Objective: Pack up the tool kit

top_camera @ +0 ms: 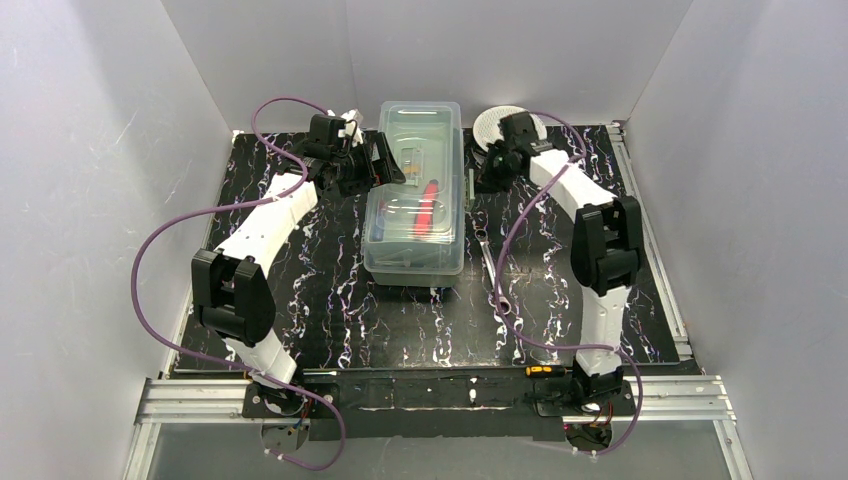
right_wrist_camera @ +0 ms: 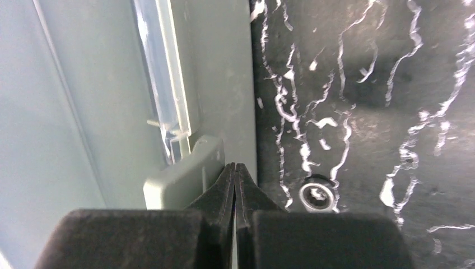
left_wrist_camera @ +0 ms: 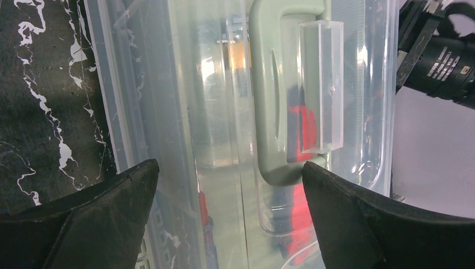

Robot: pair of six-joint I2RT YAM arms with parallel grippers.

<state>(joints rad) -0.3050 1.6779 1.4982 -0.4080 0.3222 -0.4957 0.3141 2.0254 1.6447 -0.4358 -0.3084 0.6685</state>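
Nearest the arm bases, a small yellow-and-black-handled screwdriver (top_camera: 540, 370) lay at the front edge of the black marbled table (top_camera: 330, 300). A little farther in, a steel combination wrench (top_camera: 488, 258) lay on the table, just right of the box.

The large rectangular plastic toolbox (top_camera: 415, 190) with its pale green base stood mid-table, long side running away from the arms. Its translucent clear lid (left_wrist_camera: 190, 112) sat on top. Through the lid a red-handled tool (top_camera: 428, 205) showed lying inside; the other contents were too blurred to name.

The left gripper (left_wrist_camera: 229, 174) hung over the lid with its fingers (left_wrist_camera: 106, 213) spread wide and nothing between them, near the pale green handle (left_wrist_camera: 269, 112).

On the box's right side, the right gripper (right_wrist_camera: 235, 168) had its fingers pressed together, empty, tips at the edge of a pale green latch (right_wrist_camera: 185, 174). The ring end of the wrench lay on the table beside it.

Farthest back stood a round white spool (top_camera: 490, 125).
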